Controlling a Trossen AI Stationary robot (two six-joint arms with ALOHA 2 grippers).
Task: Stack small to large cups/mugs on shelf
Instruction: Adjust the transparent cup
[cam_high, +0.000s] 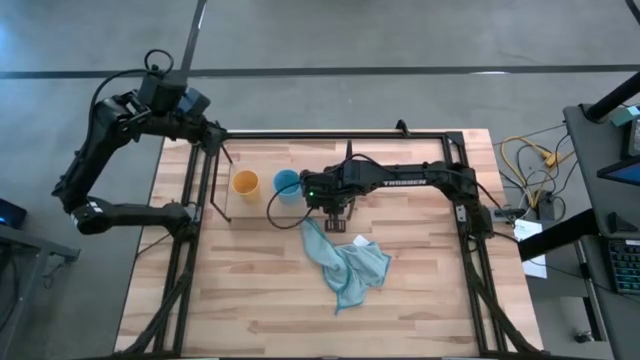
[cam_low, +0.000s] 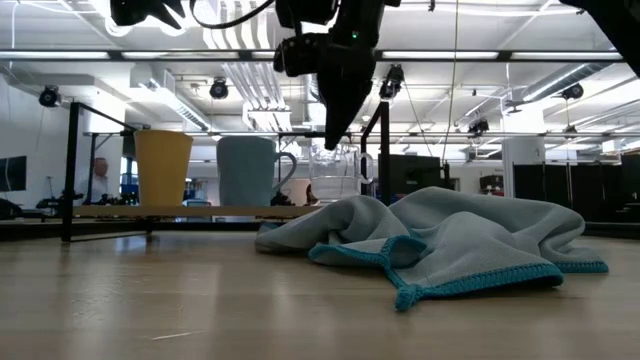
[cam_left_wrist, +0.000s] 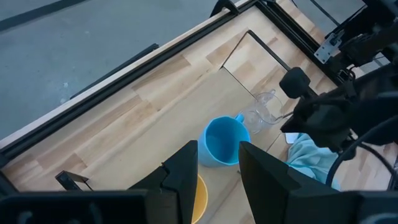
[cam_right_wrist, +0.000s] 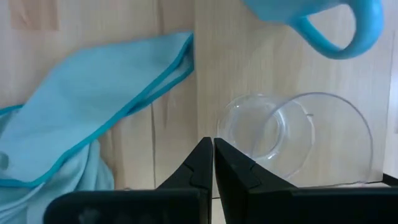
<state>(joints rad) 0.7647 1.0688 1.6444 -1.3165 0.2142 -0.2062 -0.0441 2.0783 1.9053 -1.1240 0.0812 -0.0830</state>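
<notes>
High view: the right arm lies across the middle of the table, its gripper (cam_high: 334, 213) hanging over the near edge of the shelf (cam_high: 232, 210), beside the blue mug (cam_high: 287, 184); the yellow cup (cam_high: 245, 183) stands just left of the mug on the same board; a blue cloth (cam_high: 345, 262) lies crumpled on the table (cam_high: 420, 290) just in front of the gripper; the left arm waits folded at the far left corner, its gripper (cam_high: 212, 134) over the shelf frame. Low view: the cloth (cam_low: 440, 245) fills the foreground; behind it the yellow cup (cam_low: 163, 168) and blue mug (cam_low: 247, 170) stand upright on the shelf board (cam_low: 190, 211), close but apart; the right gripper (cam_low: 330, 135) points down beside them, raised above the board. Left wrist view: the left fingers (cam_left_wrist: 183, 171) stand apart, holding nothing; beyond them the mug (cam_left_wrist: 221, 142) and a clear glass cup (cam_left_wrist: 261, 112) standing upright by the mug's handle. Right wrist view: the right fingers (cam_right_wrist: 202, 168) are pressed together, gripping nothing; the glass cup (cam_right_wrist: 289, 137) stands upright just past their tips, near the mug handle (cam_right_wrist: 339, 31).
</notes>
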